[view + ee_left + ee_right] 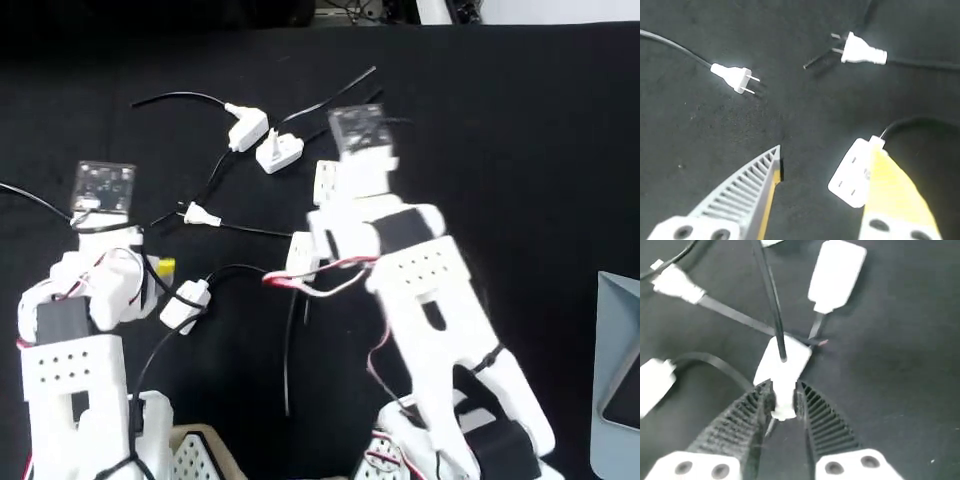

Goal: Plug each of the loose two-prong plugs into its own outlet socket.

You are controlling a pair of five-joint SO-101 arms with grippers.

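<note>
Right now the right end effector [783, 388] is clamped on a corded plug, mid-frame in the high view. The left end effector [826, 149] is apart, with a socket [850, 172] below its yellow finger. A loose two-prong plug [735, 77] lies upper left. Risk: the grip looks shallow, so cord drag could twist the plug free.

From above: two arms [80, 340] [430, 290] and six white plug or socket pieces [247, 127] [280, 152] [326, 180] [203, 215] [187, 303] [302, 255] on black cords [250, 231].

Left jaws spread, right jaws pinched tight
</note>
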